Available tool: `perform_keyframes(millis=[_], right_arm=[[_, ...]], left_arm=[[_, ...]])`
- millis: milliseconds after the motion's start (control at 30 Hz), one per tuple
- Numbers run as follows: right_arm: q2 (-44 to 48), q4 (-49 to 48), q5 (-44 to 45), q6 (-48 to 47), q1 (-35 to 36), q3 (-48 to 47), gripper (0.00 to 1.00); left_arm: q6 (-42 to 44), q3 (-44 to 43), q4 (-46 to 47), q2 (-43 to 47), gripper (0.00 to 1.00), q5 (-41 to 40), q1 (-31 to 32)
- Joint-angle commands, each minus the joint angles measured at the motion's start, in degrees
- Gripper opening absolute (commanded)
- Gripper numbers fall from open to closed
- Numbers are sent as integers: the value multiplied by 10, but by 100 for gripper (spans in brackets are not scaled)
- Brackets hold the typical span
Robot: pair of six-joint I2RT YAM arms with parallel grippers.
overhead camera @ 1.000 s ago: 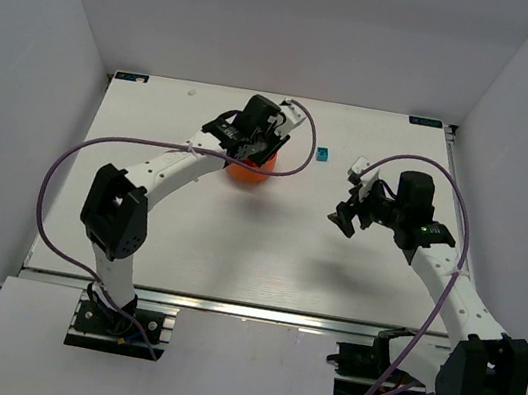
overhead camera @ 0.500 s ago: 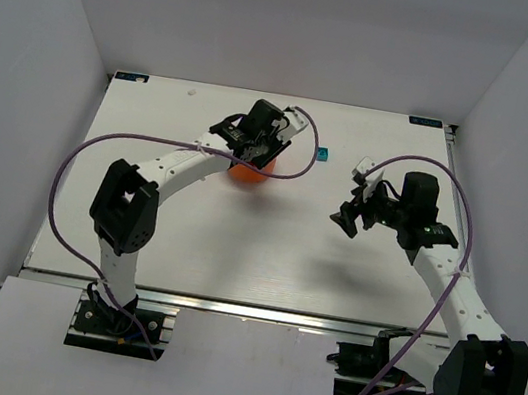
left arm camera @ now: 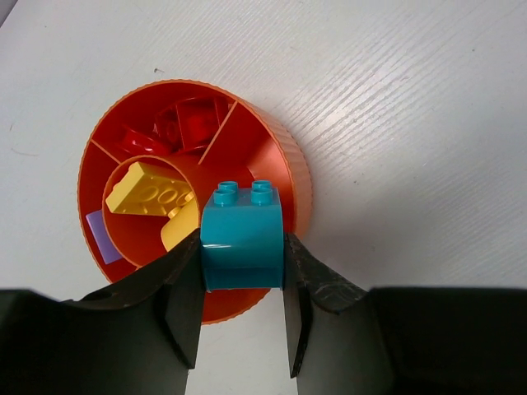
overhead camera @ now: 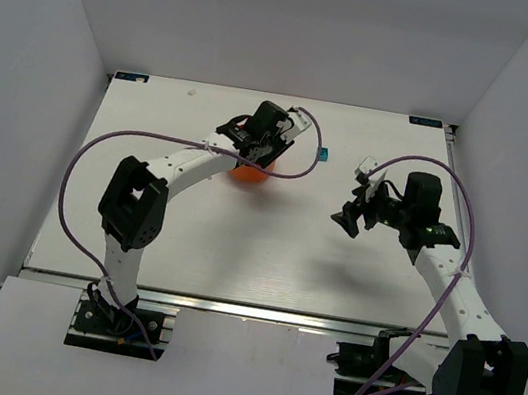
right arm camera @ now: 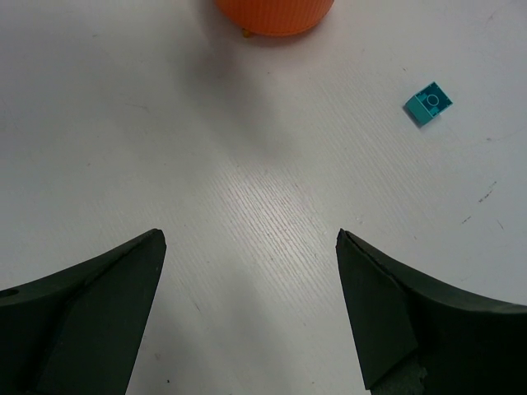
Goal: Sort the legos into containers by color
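Left tool [left arm camera: 243, 271] gripped a cyan brick [left arm camera: 242, 234] above the near rim of the bowl [left arm camera: 294, 169]. Release would best come over the empty wedge [left arm camera: 251, 152], clear of the yellow bricks [left arm camera: 148, 191] and red bricks [left arm camera: 198, 122]. Right tool [right arm camera: 249, 239] hung wide open, with a second cyan brick [right arm camera: 428, 104] on the table [right arm camera: 247, 164] beyond.

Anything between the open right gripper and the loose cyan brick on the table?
No. In the right wrist view, only bare table lies between the right gripper and the loose cyan brick.
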State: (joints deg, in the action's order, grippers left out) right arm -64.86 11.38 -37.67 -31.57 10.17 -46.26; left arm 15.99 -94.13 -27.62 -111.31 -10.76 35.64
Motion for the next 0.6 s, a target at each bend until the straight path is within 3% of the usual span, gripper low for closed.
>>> perform_keyframes(millis=[0, 367, 567], right_arm=[[11, -18, -14, 6, -3, 0, 89], [6, -16, -20, 6, -5, 1, 89], [-1, -18, -19, 9, -5, 1, 89]], left_arm=[[-9, -26, 5, 7, 35, -10, -1], [-21, -55, -11, 10, 63, -10, -1], [-21, -89, -31, 19, 66, -7, -1]])
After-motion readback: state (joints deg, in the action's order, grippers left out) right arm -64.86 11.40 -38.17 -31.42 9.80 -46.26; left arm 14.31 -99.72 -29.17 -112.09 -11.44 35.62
